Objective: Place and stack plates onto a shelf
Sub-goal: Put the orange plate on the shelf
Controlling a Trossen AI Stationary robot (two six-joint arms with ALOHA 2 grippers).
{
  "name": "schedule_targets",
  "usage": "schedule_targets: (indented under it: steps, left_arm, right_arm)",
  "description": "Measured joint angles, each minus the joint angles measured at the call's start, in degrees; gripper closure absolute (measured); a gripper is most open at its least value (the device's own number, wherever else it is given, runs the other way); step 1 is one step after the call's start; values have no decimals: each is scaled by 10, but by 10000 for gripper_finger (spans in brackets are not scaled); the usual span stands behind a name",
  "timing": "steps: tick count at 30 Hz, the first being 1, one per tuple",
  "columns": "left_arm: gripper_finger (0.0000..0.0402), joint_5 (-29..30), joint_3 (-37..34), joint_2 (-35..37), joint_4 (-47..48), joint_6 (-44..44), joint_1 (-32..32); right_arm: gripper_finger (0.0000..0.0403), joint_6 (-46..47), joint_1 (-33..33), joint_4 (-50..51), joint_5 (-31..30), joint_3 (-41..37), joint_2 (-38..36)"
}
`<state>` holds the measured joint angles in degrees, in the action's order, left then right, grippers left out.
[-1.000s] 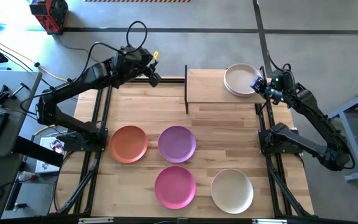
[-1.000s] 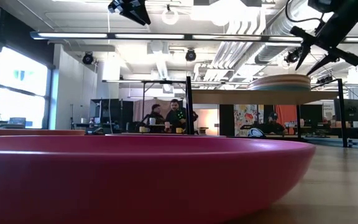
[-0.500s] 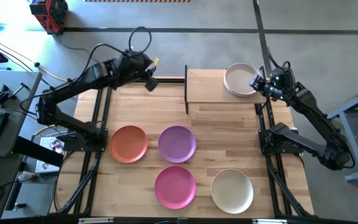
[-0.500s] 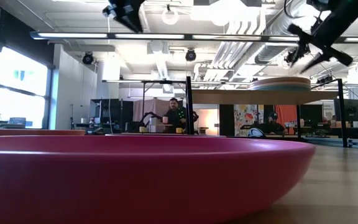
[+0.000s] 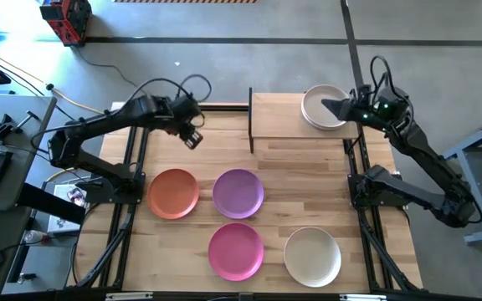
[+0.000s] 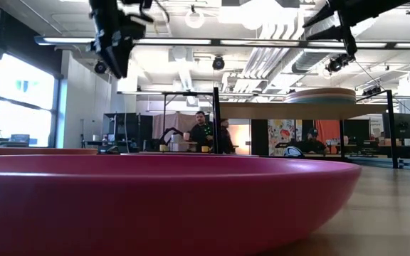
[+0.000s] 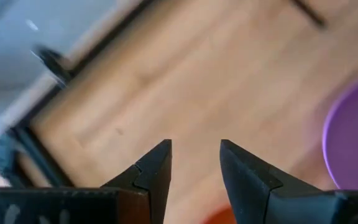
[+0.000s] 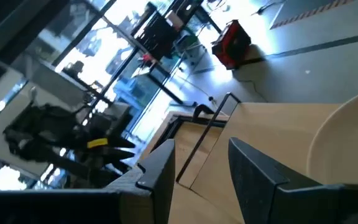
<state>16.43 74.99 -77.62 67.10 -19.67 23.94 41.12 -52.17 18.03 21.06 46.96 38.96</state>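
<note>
A stack of plates point(image 5: 320, 108), beige on top, sits on the right end of the light-wood shelf point(image 5: 279, 117). On the table lie an orange plate point(image 5: 173, 193), a purple plate point(image 5: 238, 193), a magenta plate point(image 5: 236, 251) and an off-white plate point(image 5: 313, 256). My left gripper point(image 5: 192, 139) hangs open over bare wood, between the shelf's left end and the orange plate. My right gripper point(image 5: 328, 106) is open and raised above the stack, fingers pointing toward the table's left. In the right wrist view the top plate point(image 8: 347, 140) lies beyond the fingers.
The shelf's left half point(image 5: 270, 113) is bare wood. Black frame rails point(image 5: 136, 159) run along both table sides. In the low view the magenta plate point(image 6: 162, 199) fills the foreground, and people stand in the room behind the table.
My left gripper has swung from beside the shelf's far left corner toward the near edge and downward, toward the orange plate. My right gripper has risen from the stack's right rim and tipped level, reaching leftward over the stack. The plates have stayed put.
</note>
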Motion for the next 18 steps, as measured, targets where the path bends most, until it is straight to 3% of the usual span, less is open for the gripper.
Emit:
schedule_targets:
  steps: [10, 18]
  left_arm:
    - [275, -152, -156, 0, -9, -44, 0]
    - [275, -157, -263, 0, -10, -56, 0]
  right_arm:
    - [272, -31, 28, 13, -3, 0, 0]
    - [272, -40, 28, 31, -14, 0, 1]
